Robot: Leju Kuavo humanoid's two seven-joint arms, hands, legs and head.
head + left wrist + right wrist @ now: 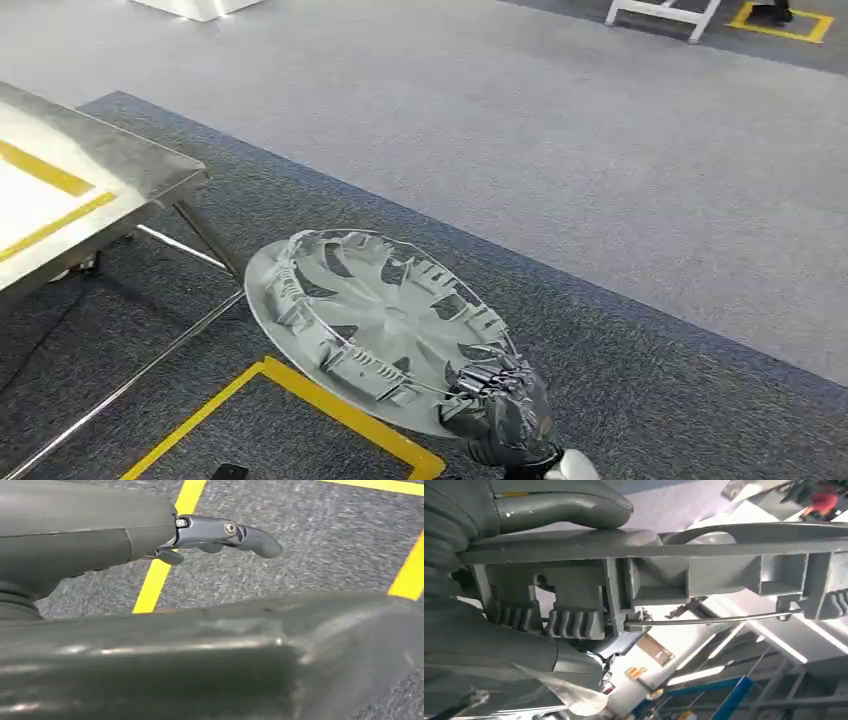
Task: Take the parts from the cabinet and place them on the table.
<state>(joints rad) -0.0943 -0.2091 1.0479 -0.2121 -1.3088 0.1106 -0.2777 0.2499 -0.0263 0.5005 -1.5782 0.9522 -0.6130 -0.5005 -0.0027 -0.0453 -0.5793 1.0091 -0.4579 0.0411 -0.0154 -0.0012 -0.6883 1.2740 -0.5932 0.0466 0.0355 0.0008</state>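
- Right now my right hand [500,410] grips the hubcap [375,325] by its near right rim, fingers wrapped over the edge, and the disc hangs tilted above the carpet [600,380], inner side up.
- On the right wrist camera the thumb [559,505] lies across the rim with the clips and wire ring [714,621] just beyond it; I judge the grip firm but one-sided, so I would carry slowly and keep the wrist level.
- My left hand [220,532] hangs over the yellow floor tape [165,565], holding nothing, one finger stretched out; I cannot tell how the others lie.
- The table [120,165] stands just left of the hubcap, its corner close to the rim. I would turn left, bring the disc over the steel top past the corner, and lower it flat before letting go.
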